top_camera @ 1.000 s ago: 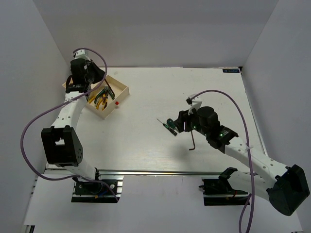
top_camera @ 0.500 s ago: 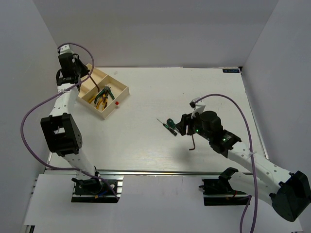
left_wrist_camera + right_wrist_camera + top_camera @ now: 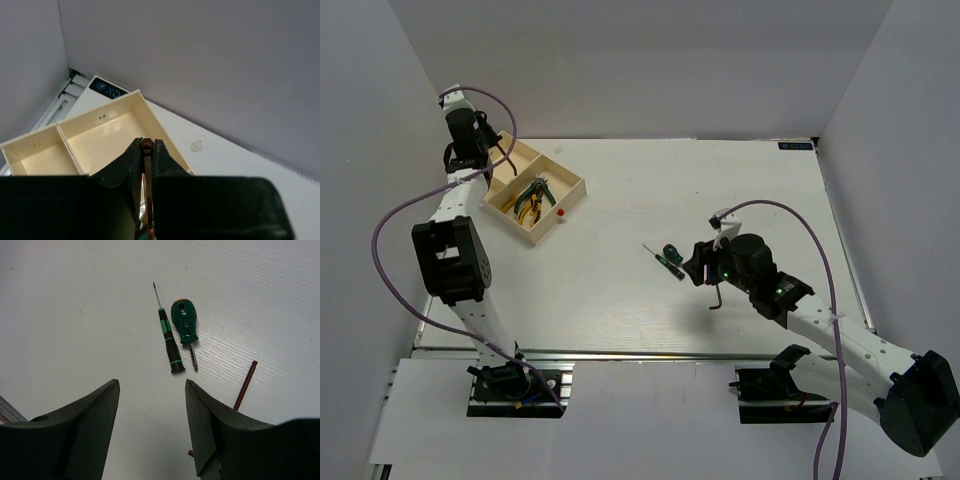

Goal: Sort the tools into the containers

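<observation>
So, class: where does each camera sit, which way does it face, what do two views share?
Top external: above and behind, looking down at the table; left arm, right arm show.
Left wrist: faces the tray past its shut left tool.
Right wrist: faces the thin screwdriver past its open right tool.
Shared: tray, in top and left wrist.

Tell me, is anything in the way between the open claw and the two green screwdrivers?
Nothing visible. Only bare table lies between the open right gripper and the thin screwdriver and stubby screwdriver. The hex key lies off to the side.
</observation>
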`<control>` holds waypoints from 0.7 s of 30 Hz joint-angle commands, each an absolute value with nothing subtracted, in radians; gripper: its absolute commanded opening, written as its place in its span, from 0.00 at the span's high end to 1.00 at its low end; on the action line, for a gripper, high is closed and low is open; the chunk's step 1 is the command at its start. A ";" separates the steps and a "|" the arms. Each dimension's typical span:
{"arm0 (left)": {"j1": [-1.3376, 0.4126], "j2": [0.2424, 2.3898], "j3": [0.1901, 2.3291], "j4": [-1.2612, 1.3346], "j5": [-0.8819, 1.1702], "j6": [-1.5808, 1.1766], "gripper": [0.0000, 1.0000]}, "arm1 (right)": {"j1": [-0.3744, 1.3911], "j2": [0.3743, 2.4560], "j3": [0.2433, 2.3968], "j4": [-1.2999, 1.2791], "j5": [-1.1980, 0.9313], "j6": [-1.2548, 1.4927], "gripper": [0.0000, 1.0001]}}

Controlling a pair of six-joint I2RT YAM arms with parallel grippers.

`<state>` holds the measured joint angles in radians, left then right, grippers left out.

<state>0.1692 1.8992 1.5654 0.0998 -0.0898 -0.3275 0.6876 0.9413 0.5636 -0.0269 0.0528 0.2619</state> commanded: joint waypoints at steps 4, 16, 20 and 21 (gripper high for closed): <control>0.172 1.983 1.728 0.218 -0.103 -0.184 1.00 | 0.689 0.959 0.564 0.002 0.060 0.278 0.39; 0.150 2.187 1.853 0.170 -0.222 0.034 1.00 | 0.689 1.015 0.569 -0.048 0.066 0.285 0.39; 0.150 2.240 1.864 0.175 -0.227 0.038 1.00 | 0.686 1.019 0.572 -0.054 0.057 0.276 0.38; 0.150 2.258 1.871 0.175 -0.233 0.038 1.00 | 0.686 1.020 0.571 -0.051 0.057 0.275 0.38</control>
